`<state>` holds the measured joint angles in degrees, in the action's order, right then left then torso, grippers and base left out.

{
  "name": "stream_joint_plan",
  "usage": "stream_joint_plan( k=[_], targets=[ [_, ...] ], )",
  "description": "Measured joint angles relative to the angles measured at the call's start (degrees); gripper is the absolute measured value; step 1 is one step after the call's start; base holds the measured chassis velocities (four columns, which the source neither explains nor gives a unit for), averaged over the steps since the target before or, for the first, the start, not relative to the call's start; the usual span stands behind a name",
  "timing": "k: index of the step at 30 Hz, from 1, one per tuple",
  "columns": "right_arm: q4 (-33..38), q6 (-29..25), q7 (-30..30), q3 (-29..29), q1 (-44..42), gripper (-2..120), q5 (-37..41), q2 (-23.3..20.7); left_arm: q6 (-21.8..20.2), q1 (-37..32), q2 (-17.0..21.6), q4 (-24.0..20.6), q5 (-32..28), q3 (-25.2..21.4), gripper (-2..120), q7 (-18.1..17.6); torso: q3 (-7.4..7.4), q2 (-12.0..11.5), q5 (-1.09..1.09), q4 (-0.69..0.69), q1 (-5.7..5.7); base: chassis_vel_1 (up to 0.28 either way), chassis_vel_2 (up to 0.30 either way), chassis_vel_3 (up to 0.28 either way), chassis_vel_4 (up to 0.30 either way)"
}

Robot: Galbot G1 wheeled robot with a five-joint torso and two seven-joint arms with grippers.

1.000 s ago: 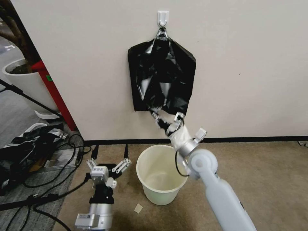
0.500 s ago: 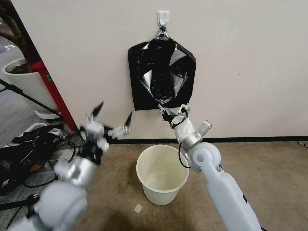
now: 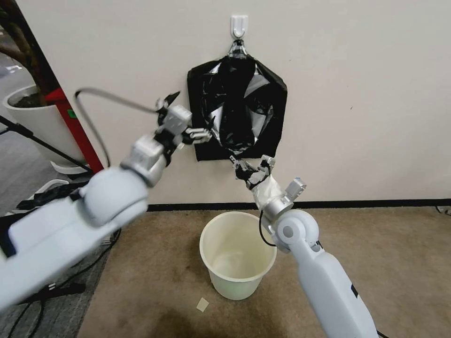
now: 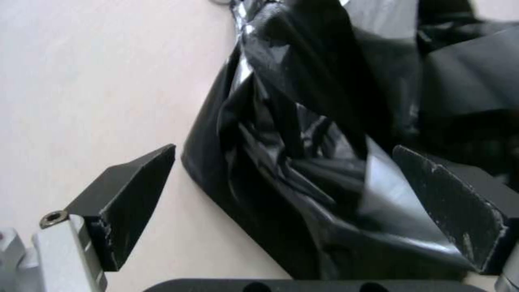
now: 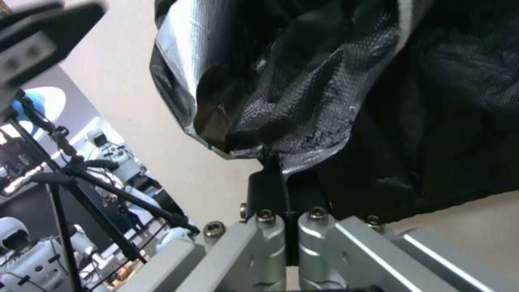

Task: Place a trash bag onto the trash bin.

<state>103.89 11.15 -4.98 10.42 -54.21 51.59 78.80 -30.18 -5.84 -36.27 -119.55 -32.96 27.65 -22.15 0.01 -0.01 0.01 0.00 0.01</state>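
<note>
**Left gripper closes in on the bag's side while the right pinches its bottom**

Left gripper (image 3: 193,123), just left of frame centre in the head view, is spread wide with its fingers on either side of the left edge of the trash bag (image 3: 239,112). In the left wrist view the glossy black film (image 4: 303,162) lies between the two dark fingertips (image 4: 129,190), nearer the one at the frame's right, and nothing is clamped yet.

Right gripper (image 3: 251,169), just below centre, reaches up from the lower right and is pinched shut on the bag's lower tip; the right wrist view shows its fingers pressed together with crumpled film (image 5: 303,121) caught between them.

The bag hangs flat against the wall from a white hook (image 3: 238,26) at upper centre, its long axis running straight down. The trash bin (image 3: 237,256) stands open on the carpet directly beneath, at lower centre, well apart from the bag.

What matters for the coming move, as I judge it, is that the bag sits to the right of the left gripper, already inside its open span. A straight close there should catch the film. The two holds would then lie on the bag's side and bottom, with the bin below both.
</note>
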Motion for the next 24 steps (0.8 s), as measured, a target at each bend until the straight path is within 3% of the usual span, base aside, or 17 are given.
stream_joint_plan(
  k=[4, 9, 20, 24],
  targets=[
    [-0.3, -0.2, -0.1, 0.2, 0.4, 0, 0.1, 0.0, -6.2, 11.1, -3.3, 2.8, -0.4, 10.0, 100, 0.5, -0.01, 0.0, 0.01, 0.00, 0.00, 0.000, 0.000, 0.000, 0.000],
    [-0.4, -0.2, -0.1, 0.3, 0.8, 0, 0.3, 0.1, -10.0, 15.4, -5.7, 4.1, -0.4, 15.4, 100, 1.6, -0.01, 0.0, -0.01, 0.00, 0.00, 0.000, 0.000, 0.000, 0.000],
    [-0.5, -0.3, -0.2, 0.3, 1.0, 0, 0.5, 0.1, -12.5, 18.2, -9.1, 8.1, -1.9, 18.0, 100, 3.2, -0.01, 0.0, 0.00, 0.00, 0.00, 0.000, 0.000, 0.000, 0.000],
    [-0.3, -0.3, -0.2, 0.4, 0.9, 0, 1.3, 0.0, -12.4, 18.3, -9.4, 9.6, -2.3, 18.9, 85, 3.9, -0.01, 0.0, 0.00, 0.01, -0.01, 0.000, 0.000, 0.000, 0.000]
  ],
)
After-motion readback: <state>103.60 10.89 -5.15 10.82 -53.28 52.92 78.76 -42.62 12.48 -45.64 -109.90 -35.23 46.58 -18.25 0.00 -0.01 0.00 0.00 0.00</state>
